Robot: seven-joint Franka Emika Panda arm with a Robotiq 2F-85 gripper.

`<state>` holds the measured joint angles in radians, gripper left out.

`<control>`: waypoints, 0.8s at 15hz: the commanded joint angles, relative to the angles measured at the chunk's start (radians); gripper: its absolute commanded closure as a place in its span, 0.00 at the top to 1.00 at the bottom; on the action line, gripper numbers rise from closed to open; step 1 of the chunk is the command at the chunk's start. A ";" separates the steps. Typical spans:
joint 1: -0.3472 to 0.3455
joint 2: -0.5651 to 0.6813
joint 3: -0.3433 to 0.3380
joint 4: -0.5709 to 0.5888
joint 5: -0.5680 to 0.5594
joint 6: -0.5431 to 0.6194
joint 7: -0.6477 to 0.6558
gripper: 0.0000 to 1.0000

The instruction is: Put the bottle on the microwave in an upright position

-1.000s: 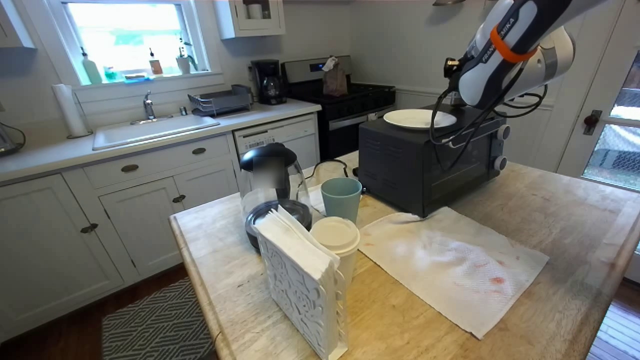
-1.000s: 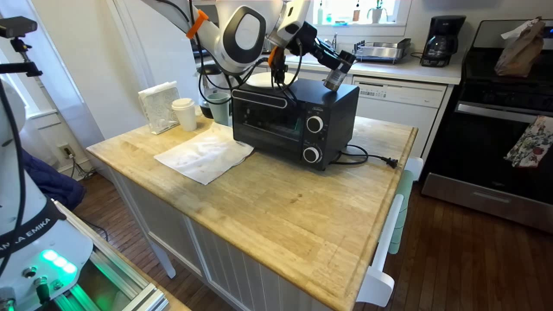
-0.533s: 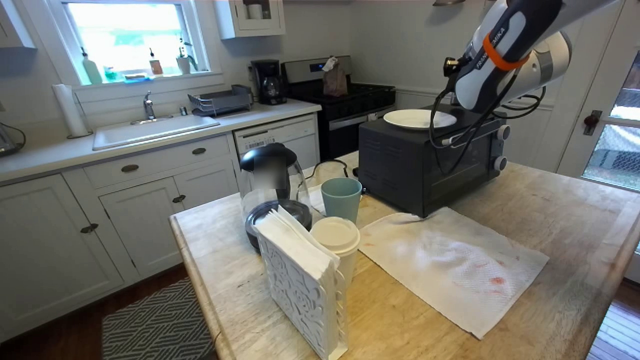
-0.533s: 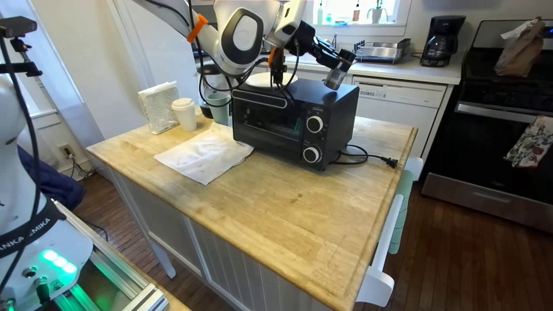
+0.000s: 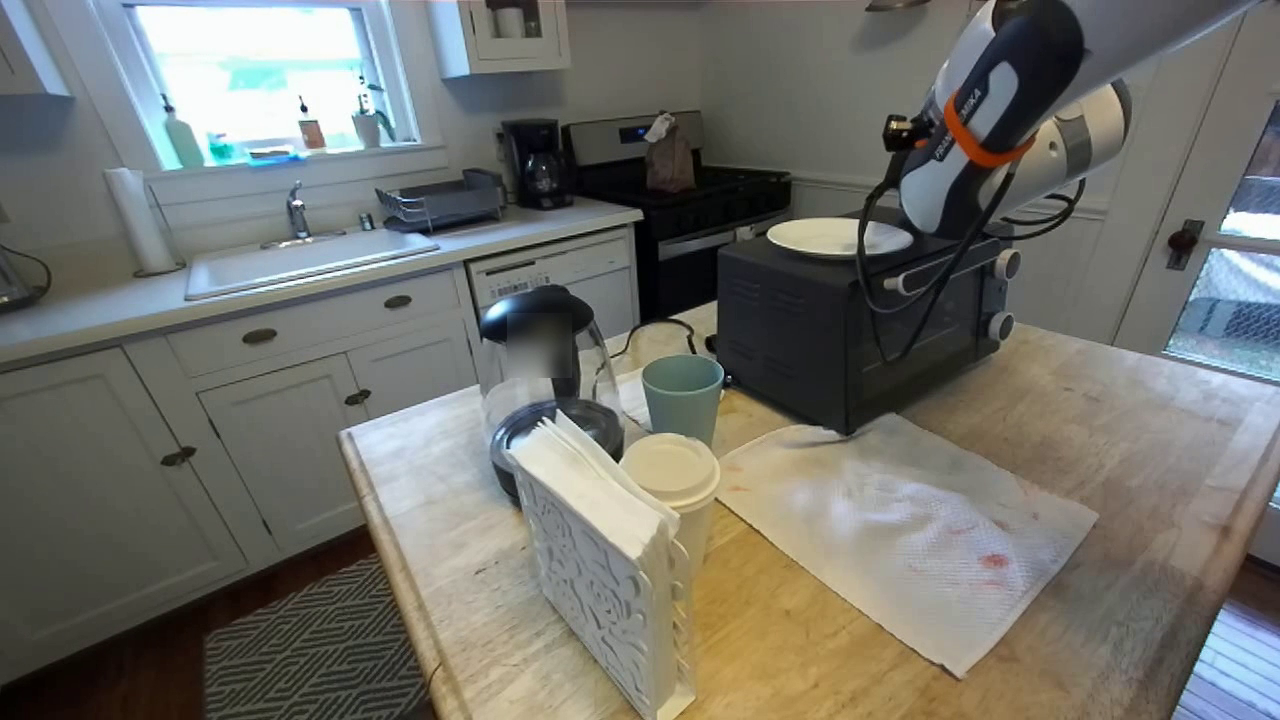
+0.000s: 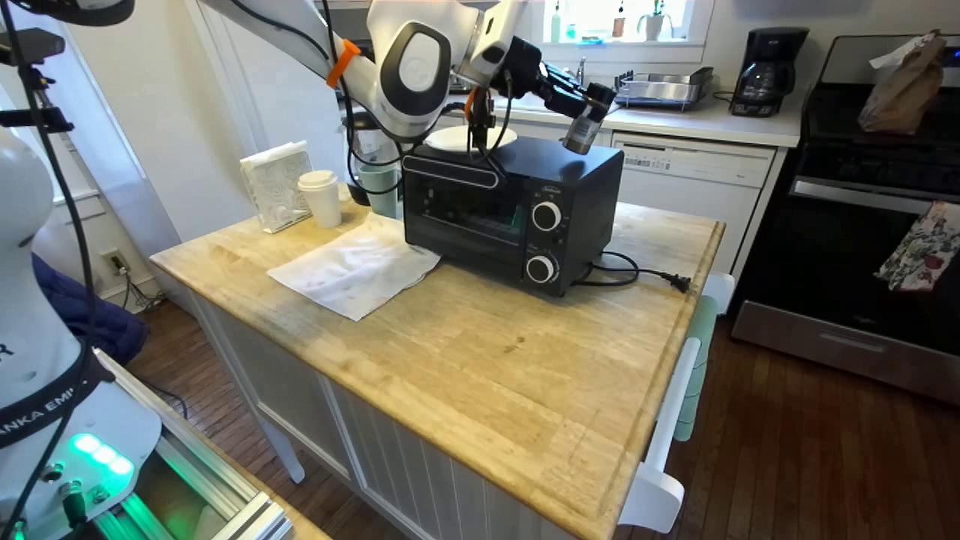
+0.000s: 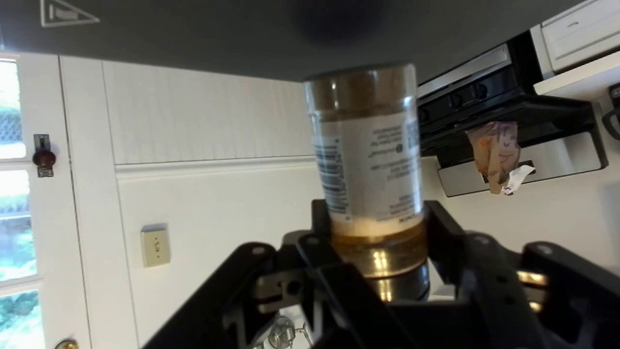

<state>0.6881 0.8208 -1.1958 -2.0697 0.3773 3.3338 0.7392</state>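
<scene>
Claw's clamped on spice bottle, tilted in an exterior view w/ base toward approx. 7 o'clock, over toaster oven, contact unclear, plate at bottle's 9 o'clock.

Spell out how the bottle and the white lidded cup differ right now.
Pose: the bottle leans at a tilt, while the white lidded cup stands upright.
Support: the bottle is gripped by the tool; the white lidded cup rests on the wooden tabletop.
Look: the bottle is partly see-through with a dark capped end; the white lidded cup is plain and opaque.
Shared: both are round-bodied and closed at the top.
</scene>
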 commanded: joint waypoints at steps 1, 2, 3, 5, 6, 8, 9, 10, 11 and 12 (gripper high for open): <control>0.038 0.084 -0.028 0.007 0.109 -0.009 -0.015 0.25; 0.044 0.095 -0.031 0.006 0.127 -0.012 -0.014 0.25; 0.056 0.110 -0.045 -0.001 0.102 -0.016 0.032 0.25; 0.061 0.130 -0.044 0.007 0.156 -0.021 -0.008 0.25; 0.066 0.141 -0.048 0.007 0.168 -0.021 -0.007 0.25; 0.080 0.165 -0.066 0.002 0.151 -0.024 0.032 0.25; 0.079 0.173 -0.061 0.008 0.188 -0.024 -0.001 0.25; 0.082 0.183 -0.064 0.007 0.197 -0.023 0.002 0.25; 0.089 0.198 -0.076 0.003 0.176 -0.026 0.034 0.25; 0.090 0.207 -0.079 0.005 0.179 -0.028 0.035 0.25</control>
<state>0.7511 0.9589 -1.2399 -2.0693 0.5229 3.3261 0.7451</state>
